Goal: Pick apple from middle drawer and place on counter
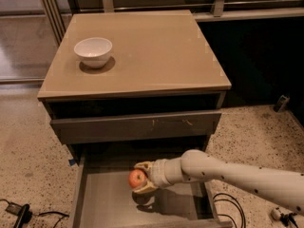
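Observation:
The apple [137, 177], small and red with a yellow blush, is inside the open middle drawer [102, 204], a shallow dark-grey box pulled out below the cabinet front. My gripper [142, 178] reaches in from the right on a white arm, and its pale fingers [144, 188] close around the apple from above and below. The apple appears lifted a little off the drawer bottom, with a shadow beneath it. The counter [156, 51] is the glossy tan top of the cabinet, above and behind the drawer.
A white bowl [93, 51] stands at the counter's back left. A closed grey drawer front [137, 125] with scratch marks overhangs the open drawer. Black cables [228, 208] and a plug [16, 212] lie on the speckled floor at either side.

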Motion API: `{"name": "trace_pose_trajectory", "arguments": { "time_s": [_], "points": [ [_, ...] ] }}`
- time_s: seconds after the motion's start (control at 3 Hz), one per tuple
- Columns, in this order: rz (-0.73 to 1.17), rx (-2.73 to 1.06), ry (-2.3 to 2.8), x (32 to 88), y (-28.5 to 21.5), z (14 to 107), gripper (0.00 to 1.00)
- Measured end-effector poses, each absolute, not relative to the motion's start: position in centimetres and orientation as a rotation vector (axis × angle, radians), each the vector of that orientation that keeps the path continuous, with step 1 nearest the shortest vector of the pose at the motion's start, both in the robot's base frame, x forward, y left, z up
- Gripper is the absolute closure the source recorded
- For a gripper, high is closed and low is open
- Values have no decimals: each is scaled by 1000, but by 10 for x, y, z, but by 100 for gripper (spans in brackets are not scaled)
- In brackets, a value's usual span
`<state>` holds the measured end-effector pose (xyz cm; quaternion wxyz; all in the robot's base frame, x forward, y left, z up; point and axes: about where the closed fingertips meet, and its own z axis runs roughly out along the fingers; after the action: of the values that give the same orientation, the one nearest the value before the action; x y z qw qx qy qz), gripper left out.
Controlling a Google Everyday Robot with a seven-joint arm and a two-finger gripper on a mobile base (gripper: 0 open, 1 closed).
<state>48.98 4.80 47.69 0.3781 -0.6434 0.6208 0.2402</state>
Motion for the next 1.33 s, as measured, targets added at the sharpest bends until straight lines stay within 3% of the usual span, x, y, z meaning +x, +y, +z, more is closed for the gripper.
{"name": "trace_pose_trajectory", "arguments": {
  "time_s": [0.67,1.33],
  "points": [
    [520,-1662,1450,466,-1,618,100],
    [382,-1701,1416,498,-21,767,100]
  ]
}}
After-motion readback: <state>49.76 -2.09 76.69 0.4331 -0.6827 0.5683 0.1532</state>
